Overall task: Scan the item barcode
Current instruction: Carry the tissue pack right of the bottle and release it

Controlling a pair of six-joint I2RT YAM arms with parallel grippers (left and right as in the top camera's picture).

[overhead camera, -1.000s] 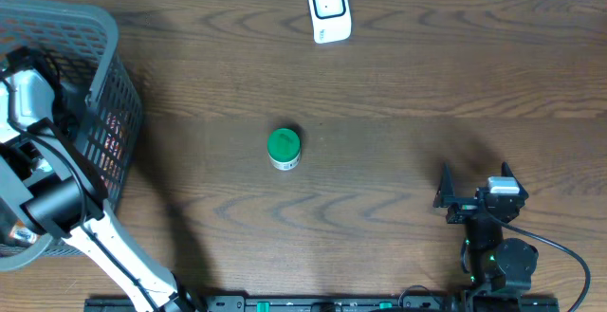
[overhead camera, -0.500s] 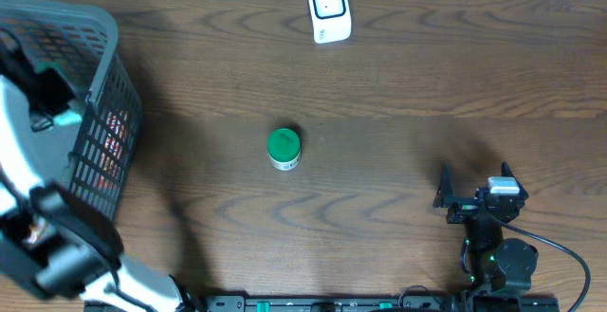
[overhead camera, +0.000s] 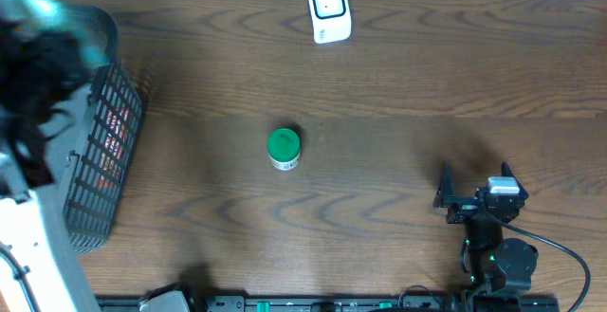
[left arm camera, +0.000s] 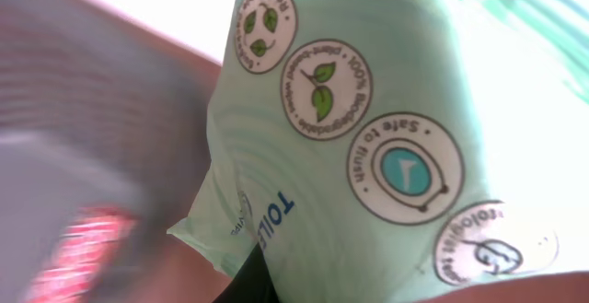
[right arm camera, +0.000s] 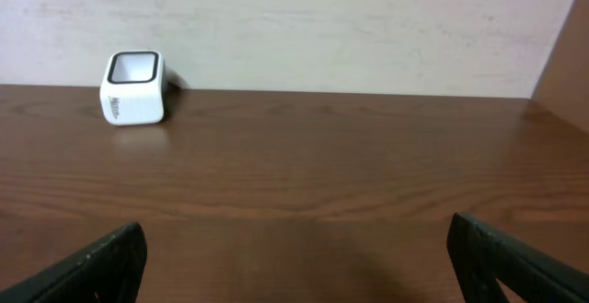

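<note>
Dark wooden table (overhead camera: 398,94) below a pale wall: the left gripper (overhead camera: 43,42), clamped shut on a pale green pack of flushable wipes (left arm camera: 368,137), hangs blurred above the grey basket (overhead camera: 104,141) at the table's left edge, while the right gripper (overhead camera: 474,181) rests near the front right, fingers spread wide. A white scanner (overhead camera: 329,10) stands at the far edge, well apart from the pack; a green-lidded jar (overhead camera: 284,148) sits mid-table. Best practice now: carry the soft pack clear of the jar and turn its barcode, unseen here, squarely to the scanner window.
</note>
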